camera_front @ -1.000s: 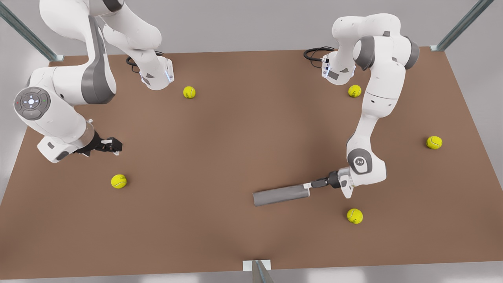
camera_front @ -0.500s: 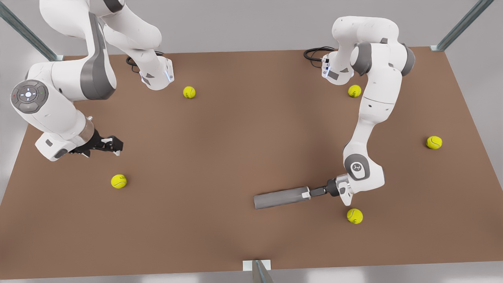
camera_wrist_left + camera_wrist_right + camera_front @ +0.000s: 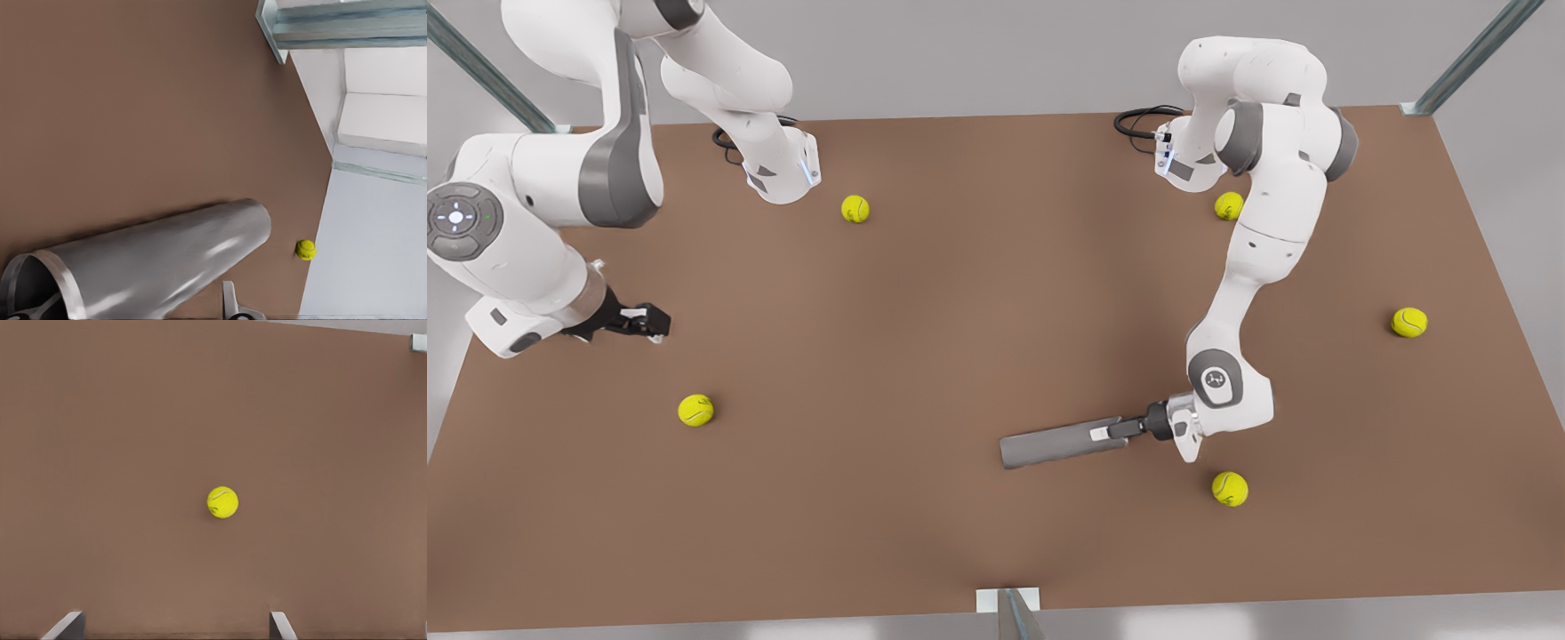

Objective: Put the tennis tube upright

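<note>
Right gripper point(image 3: 651, 322), on the front view's left, hung over bare table point(image 3: 925, 338), fingers spread, nothing between them. One tennis ball point(image 3: 695, 410) sat ahead of and below it, well apart. This arm was waiting.

Another ball point(image 3: 855, 208) lay far up by that arm's base.

Tennis tube point(image 3: 1049, 443) lay flat on the table, long axis roughly along the left gripper's reach, closed end pointing away from it. Left gripper point(image 3: 1110, 432) was at the tube's open end, fingers spread: one finger point(image 3: 230, 303) outside the wall, the other apparently just inside the hollow mouth. Not clamped yet as far as I could tell.

Handling call: the tube looked rigid, thin-walled, probably light. Shiny skin may give little friction, and the round body would roll if nudged sideways. Pinching the rim wall at the open end looked the workable hold, then pivoting on the closed end.

Contents: the visible part of the tube mouth point(image 3: 37, 287) looked empty.

Further balls: one point(image 3: 1229, 488) just beside the left wrist, one point(image 3: 1408, 322) well off to the side.
</note>
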Available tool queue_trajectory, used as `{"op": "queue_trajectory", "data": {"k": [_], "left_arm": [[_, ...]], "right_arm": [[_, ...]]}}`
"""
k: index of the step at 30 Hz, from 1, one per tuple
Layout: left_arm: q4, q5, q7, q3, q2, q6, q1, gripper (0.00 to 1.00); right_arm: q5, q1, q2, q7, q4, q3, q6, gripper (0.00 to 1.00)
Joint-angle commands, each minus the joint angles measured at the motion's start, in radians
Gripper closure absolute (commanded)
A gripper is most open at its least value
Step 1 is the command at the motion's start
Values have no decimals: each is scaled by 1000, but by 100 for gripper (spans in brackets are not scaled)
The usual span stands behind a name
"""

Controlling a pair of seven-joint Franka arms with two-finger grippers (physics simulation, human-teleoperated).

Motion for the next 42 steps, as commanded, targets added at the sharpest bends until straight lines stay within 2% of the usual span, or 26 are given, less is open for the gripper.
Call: {"op": "queue_trajectory", "data": {"k": [1, 9, 11, 14, 16, 23, 42], "left_arm": [[0, 0, 0, -1, -1, 0, 0, 0], [0, -2, 0, -16, 1, -2, 0, 1], [0, -2, 0, -16, 1, -3, 0, 13], [0, -3, -2, -16, 1, -3, 0, 22], [-2, -5, -2, -16, 1, -5, 1, 36], [-2, -2, -14, -15, 2, -6, 1, 46], [-11, 20, -45, -15, -42, -28, 1, 47]], "right_arm": [[0, -1, 0, 0, 1, 0, 0, 0], [12, -10, 5, -2, 38, 5, 3, 0], [12, -15, 5, -3, 38, 5, 3, 0], [14, -13, 5, -3, 38, 6, 3, 0], [12, -13, 5, -3, 38, 6, 3, 0], [12, -10, 5, -3, 38, 8, 3, 0], [11, -5, 5, -3, 38, 8, 3, 0]]}}
